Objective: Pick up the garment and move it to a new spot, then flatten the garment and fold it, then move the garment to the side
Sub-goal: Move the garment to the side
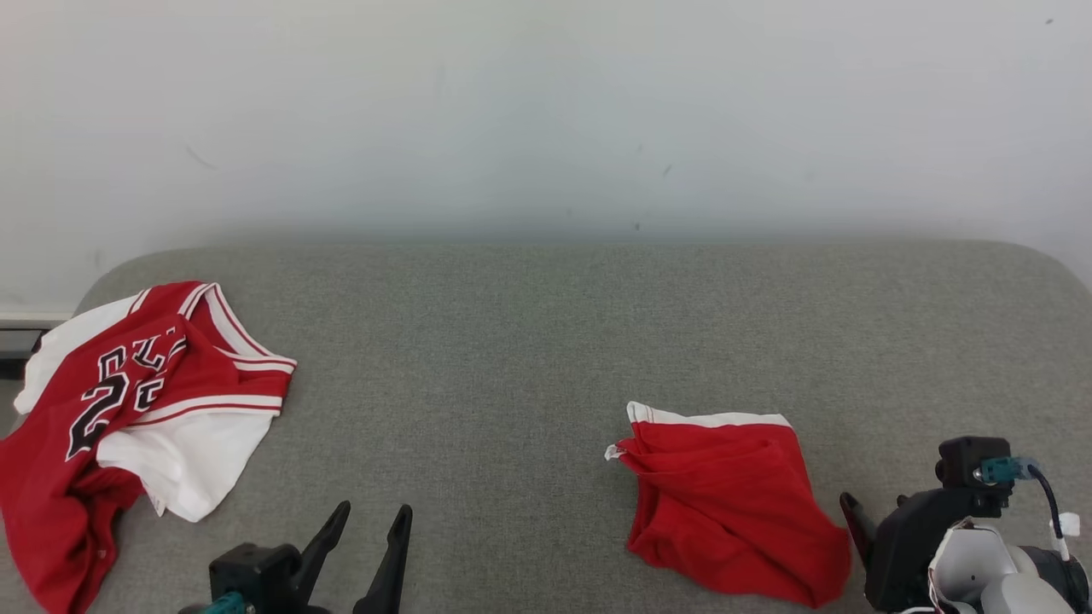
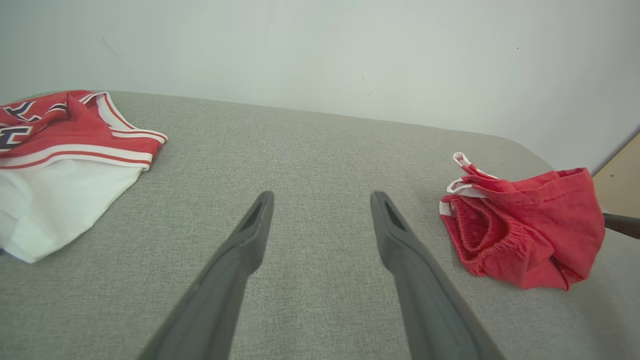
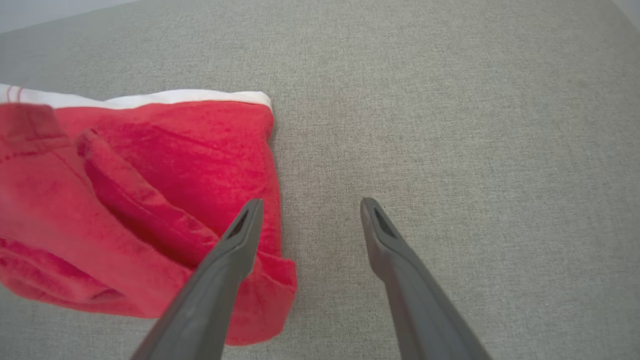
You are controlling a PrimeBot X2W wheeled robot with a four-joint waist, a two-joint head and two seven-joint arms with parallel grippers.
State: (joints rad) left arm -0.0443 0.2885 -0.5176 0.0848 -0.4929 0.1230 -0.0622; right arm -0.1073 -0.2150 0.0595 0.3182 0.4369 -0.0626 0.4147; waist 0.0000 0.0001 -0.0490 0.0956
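Grey woven surface [image 1: 546, 341], pale scuffed wall [image 1: 546, 111] behind, possibly tan floor [image 2: 622, 180] at right

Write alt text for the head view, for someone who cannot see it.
A pair of crumpled red shorts lies at the lower right of a grey fabric surface, beside the right pincer. A red and white jersey is heaped at the left edge, and the open left pincer hovers empty at the bottom.
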